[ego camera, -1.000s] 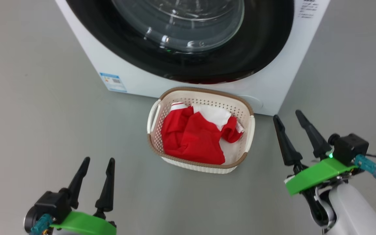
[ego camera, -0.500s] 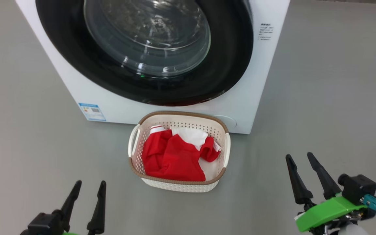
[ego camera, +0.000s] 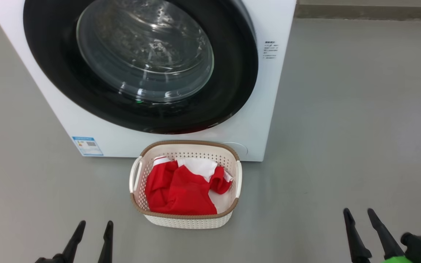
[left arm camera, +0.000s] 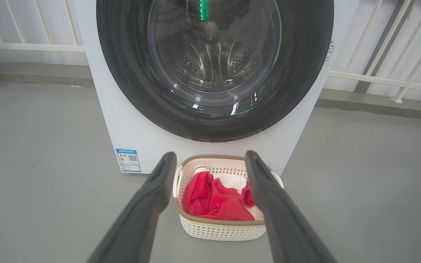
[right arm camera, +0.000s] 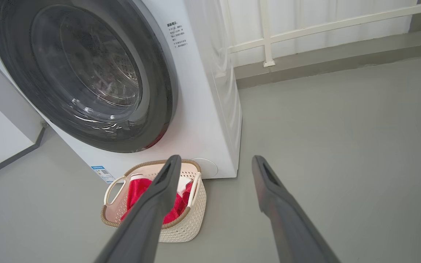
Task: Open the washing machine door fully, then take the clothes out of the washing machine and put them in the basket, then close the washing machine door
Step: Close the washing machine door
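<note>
Two released: left hand (ego camera: 94, 225), right hand (ego camera: 359, 213); red clothes (ego camera: 177, 193) w/ white trim (crumpled) in basket (ego camera: 188, 221).

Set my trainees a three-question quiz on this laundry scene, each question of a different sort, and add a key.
1. True or false: the washing machine door stands wide open.
2. Where do the red clothes lie? A) in the drum B) in the basket C) on the floor
3. In a word or two: what do the left gripper and the right gripper hold?

Key
1. False: it is shut against the machine's front.
2. B
3. Nothing: both are open and empty, well short of the basket.
</note>
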{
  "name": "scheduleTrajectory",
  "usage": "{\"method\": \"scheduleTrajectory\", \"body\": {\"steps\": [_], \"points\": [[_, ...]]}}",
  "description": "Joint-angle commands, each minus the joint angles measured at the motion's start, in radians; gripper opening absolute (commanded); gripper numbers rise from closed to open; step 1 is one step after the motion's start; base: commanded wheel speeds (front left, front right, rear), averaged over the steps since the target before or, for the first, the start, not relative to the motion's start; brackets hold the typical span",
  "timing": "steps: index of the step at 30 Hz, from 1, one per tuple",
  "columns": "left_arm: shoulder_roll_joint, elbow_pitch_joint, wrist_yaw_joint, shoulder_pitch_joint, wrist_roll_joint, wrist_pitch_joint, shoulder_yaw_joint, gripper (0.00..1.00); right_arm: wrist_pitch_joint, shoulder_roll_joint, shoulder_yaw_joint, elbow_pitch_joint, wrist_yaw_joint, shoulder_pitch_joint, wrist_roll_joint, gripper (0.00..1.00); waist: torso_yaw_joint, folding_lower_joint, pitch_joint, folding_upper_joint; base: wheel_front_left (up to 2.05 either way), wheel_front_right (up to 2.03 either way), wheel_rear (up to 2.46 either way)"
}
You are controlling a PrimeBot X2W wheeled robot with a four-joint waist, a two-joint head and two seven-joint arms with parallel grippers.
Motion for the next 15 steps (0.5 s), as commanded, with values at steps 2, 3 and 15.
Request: {"method": "scheduleTrajectory", "body": {"steps": [2,3,15], "points": [[0.017,-0.033,0.001,-0.005,0.01,-0.005,0.04,1.0,-0.006,-0.008,0.0,-0.036,-0.001,0.007,-0.014,1.0,-0.017,0.0,-0.009,0.0,0.0,0.0,0.0],[0.016,-0.035,0.001,-0.003,0.01,-0.005,0.041,1.0,-0.006,-0.007,-0.008,-0.039,-0.001,0.015,-0.015,1.0,-0.021,0.0,-0.009,0.0,0.0,0.0,0.0],[0.011,-0.045,0.001,0.003,0.008,-0.005,0.05,1.0,-0.006,0.007,-0.05,-0.061,-0.001,0.042,-0.021,1.0,-0.031,0.0,-0.01,0.0,0.0,0.0,0.0]]}}
